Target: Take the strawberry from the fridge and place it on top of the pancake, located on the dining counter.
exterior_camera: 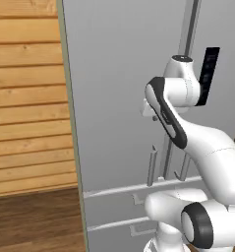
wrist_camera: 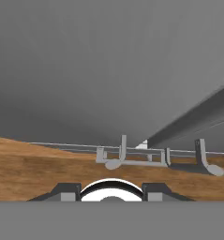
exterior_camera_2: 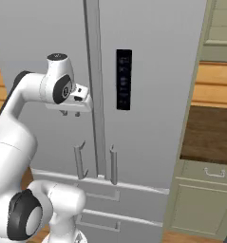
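Note:
The tall light-grey fridge stands right in front of me with both doors shut. Its slim bar handles flank the centre seam low on the doors. My gripper hangs just off the left door, above the left handle, pointing down. Its fingertips stand apart with nothing between them, so it is open. The strawberry is hidden behind the closed doors. The pancake and the dining counter are out of view.
A black display panel sits on the right door. Two drawer fronts lie below the doors. A wood-plank wall and wooden floor are to the left. Pale green cabinets with a dark top stand to the right.

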Motion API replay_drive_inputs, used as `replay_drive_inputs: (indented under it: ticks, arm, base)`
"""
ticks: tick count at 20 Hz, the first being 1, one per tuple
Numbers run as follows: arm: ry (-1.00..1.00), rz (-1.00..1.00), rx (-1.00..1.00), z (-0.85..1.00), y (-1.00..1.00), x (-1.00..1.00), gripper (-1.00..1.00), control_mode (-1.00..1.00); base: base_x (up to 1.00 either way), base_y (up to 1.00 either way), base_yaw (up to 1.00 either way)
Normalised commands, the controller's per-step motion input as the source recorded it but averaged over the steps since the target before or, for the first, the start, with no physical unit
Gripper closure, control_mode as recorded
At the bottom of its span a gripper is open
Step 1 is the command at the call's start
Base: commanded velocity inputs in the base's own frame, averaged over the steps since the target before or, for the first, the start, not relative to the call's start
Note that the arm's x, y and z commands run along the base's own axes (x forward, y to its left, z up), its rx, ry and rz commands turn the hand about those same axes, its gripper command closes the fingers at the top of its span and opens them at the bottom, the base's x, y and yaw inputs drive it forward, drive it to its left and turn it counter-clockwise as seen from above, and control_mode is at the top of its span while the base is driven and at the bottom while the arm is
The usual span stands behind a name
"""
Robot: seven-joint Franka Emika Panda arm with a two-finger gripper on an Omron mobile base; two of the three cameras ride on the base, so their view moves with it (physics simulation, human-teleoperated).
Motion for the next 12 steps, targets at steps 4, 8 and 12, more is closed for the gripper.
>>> replay_drive_inputs:
  ticks: [4,8,12]
  arm:
    - [0.00,0.00,0.00,0.00,0.00,-0.01,-1.00,1.00]
    - [0.00,0.00,0.00,0.00,0.00,0.00,-1.00,1.00]
    - [0.00,0.00,0.00,0.00,0.00,0.00,-1.00,1.00]
  base:
    - [-0.35,-0.14,0.00]
    - [-0.81,-0.45,0.00]
    - [-0.73,-0.48,0.00]
